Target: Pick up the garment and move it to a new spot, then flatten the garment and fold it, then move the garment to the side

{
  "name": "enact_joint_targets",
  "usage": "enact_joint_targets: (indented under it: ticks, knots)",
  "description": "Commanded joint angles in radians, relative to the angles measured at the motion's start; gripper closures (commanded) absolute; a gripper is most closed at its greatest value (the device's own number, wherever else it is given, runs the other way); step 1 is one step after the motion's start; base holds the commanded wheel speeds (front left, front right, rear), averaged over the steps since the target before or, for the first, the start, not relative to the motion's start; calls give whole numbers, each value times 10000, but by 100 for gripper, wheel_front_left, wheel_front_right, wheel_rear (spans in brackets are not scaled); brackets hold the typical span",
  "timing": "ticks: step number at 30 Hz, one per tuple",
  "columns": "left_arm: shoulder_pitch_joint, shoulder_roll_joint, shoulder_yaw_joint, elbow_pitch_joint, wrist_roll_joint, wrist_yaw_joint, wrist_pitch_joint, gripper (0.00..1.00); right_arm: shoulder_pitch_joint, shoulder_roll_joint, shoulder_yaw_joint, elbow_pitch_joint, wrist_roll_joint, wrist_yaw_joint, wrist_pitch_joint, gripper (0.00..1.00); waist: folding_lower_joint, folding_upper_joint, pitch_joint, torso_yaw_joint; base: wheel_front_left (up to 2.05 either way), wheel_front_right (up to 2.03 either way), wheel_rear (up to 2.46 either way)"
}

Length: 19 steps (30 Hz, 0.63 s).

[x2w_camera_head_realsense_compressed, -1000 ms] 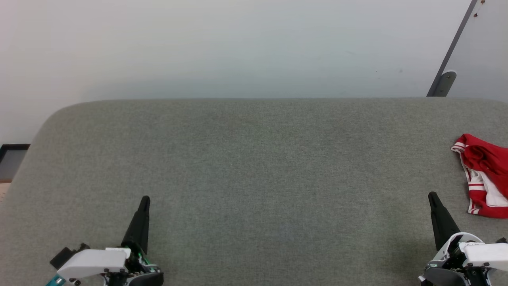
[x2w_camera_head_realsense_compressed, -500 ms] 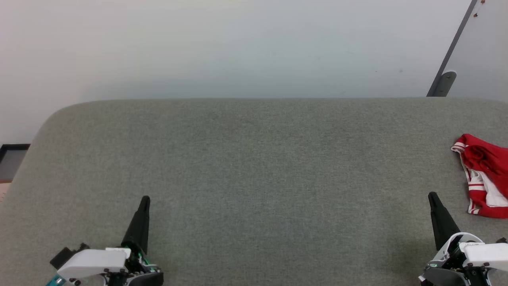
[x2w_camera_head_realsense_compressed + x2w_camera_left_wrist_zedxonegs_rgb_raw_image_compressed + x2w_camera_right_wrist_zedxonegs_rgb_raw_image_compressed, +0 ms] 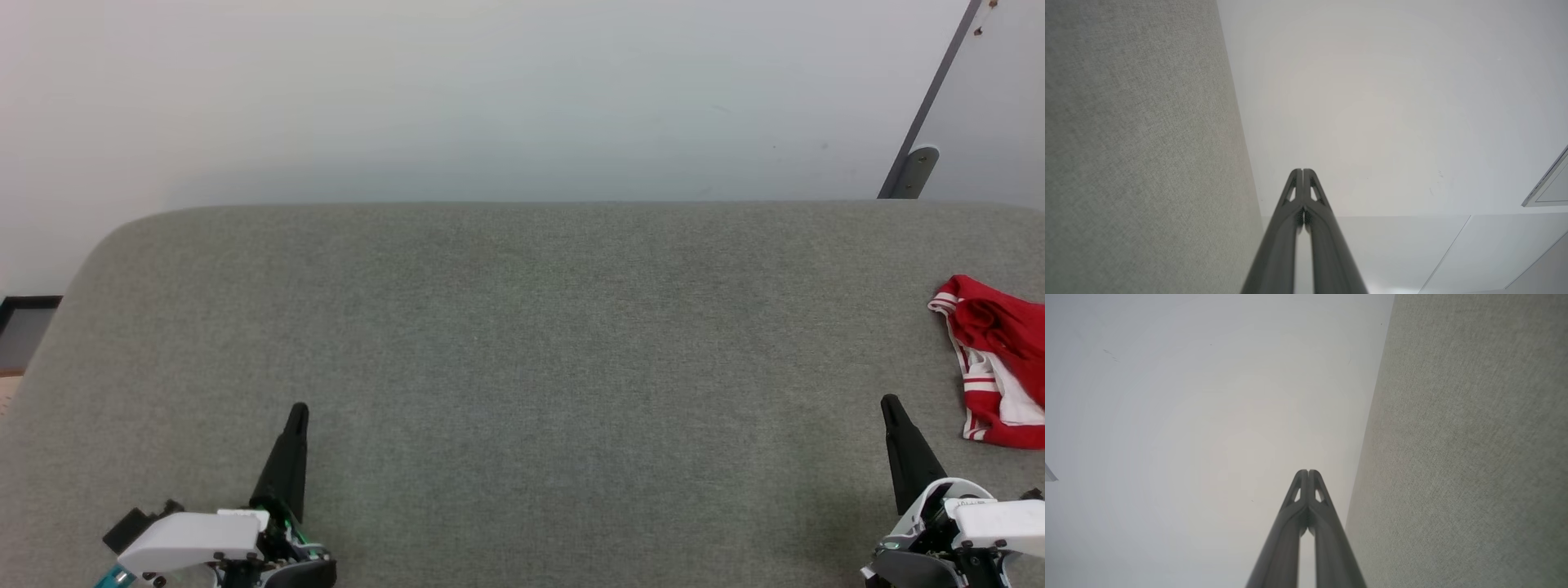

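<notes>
The garment [image 3: 1000, 359], red with white parts and red-white striped trim, lies crumpled at the far right edge of the grey-green padded surface [image 3: 522, 343], partly cut off by the head view's border. My right gripper [image 3: 890, 404] stands shut at the lower right, a short way left of and nearer than the garment, not touching it. At the lower left my left gripper [image 3: 299, 411] is shut and holds nothing. In the wrist views each pair of fingertips meets, left gripper [image 3: 1303, 171] and right gripper [image 3: 1308, 472], with the padded surface beside them.
A pale wall [image 3: 490, 98] rises behind the padded surface. A grey metal bracket and slanted bar [image 3: 918, 163] stand at the back right. The surface's rounded left corner drops off toward a dark floor strip [image 3: 24, 327].
</notes>
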Motion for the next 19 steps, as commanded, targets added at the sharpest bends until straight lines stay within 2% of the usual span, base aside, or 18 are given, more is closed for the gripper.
enact_joint_targets:
  ticks: [1,19]
  knots:
    - [-81,-7,23,-21,-31,-36,27,100,-23,38,34,-21,35,-14,21,100,0,0,0,0,0,0,0]
    - [-81,-7,22,-21,-32,-36,27,100,-23,38,33,-21,35,-14,22,100,0,0,0,0,0,0,0]
